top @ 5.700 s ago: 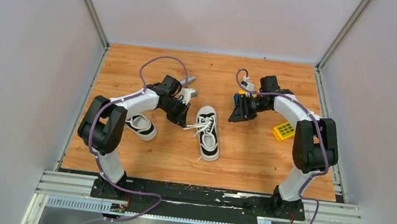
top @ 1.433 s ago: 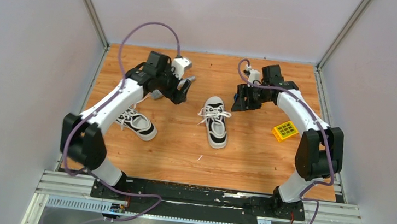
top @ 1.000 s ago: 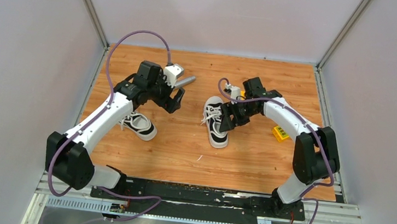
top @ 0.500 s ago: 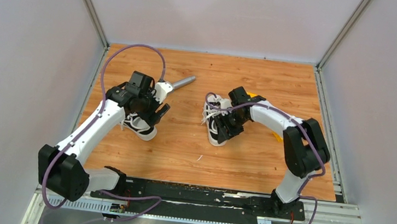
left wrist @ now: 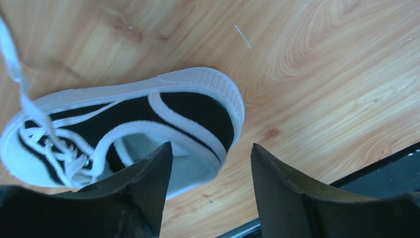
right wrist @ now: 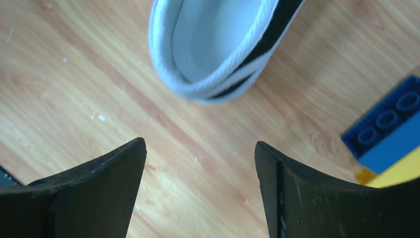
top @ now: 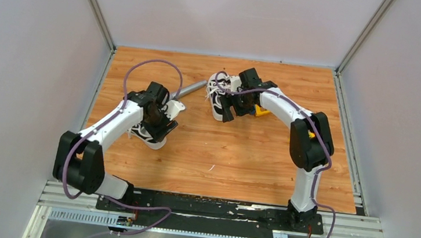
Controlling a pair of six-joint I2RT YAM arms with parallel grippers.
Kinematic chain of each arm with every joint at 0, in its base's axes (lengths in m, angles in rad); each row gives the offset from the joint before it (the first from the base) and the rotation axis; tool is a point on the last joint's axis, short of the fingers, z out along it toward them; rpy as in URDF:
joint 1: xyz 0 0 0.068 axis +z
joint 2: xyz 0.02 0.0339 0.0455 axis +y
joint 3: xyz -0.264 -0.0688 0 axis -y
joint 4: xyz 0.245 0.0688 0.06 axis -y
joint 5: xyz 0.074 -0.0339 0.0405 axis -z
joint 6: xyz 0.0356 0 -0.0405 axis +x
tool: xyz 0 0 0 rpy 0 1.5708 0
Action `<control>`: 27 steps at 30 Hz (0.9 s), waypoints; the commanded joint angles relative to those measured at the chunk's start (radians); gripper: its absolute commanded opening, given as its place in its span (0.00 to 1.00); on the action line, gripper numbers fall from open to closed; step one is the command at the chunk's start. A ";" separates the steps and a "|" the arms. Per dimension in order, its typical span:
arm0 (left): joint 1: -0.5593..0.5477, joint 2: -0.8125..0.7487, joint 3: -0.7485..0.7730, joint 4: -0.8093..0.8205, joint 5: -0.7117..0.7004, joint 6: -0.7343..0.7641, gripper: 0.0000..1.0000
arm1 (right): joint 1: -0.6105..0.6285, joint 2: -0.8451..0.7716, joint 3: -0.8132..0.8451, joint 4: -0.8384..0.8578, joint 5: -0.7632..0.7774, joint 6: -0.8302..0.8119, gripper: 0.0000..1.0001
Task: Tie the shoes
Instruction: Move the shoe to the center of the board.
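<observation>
**Step in hand (a judgement):** each arm is squaring up to a shoe before any lace is taken. To do this well, each sneaker should be steadied by its heel and set with the tongue facing up. Only then should the jaws narrow over a single lace end, low and near the eyelets, so the shoe does not skid on the boards.

**Left:** the left gripper [left wrist: 210,148] has its jaws spread wide with nothing pinched. It hangs over the heel end of the left-hand sneaker [left wrist: 148,106], a small low-top of black-and-white canvas with a white rubber sole. The sneaker lies on the left side of the wood-grain table [left wrist: 322,74]. One dark finger overlaps the shoe's mouth in the wrist view, and whether it touches the lining cannot be told. The long white laces [left wrist: 34,116] trail loose from the toe end, untied.

**Middle:** a grey metal rod [top: 191,87] lies on the boards, apart from both shoes.

**Right:** the right-hand sneaker [right wrist: 218,54] is of the same make and sits toward the far middle of the table. The right gripper [right wrist: 199,144] is likewise spread and empty. It stands just beside the heel, with bare wood between its fingers. A blue studded plastic brick [right wrist: 389,134] lies against a yellow piece [right wrist: 396,178] near its right side.
</observation>
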 commanded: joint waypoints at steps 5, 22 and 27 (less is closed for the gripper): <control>-0.003 0.172 0.057 0.018 0.085 0.053 0.18 | -0.059 -0.330 -0.037 -0.045 -0.033 -0.046 0.80; -0.296 0.175 0.233 -0.246 0.595 0.501 0.00 | -0.298 -0.443 -0.164 -0.053 -0.095 -0.011 0.71; -0.389 0.188 0.195 -0.183 0.643 0.448 0.00 | -0.303 -0.455 -0.209 -0.063 -0.171 0.020 0.71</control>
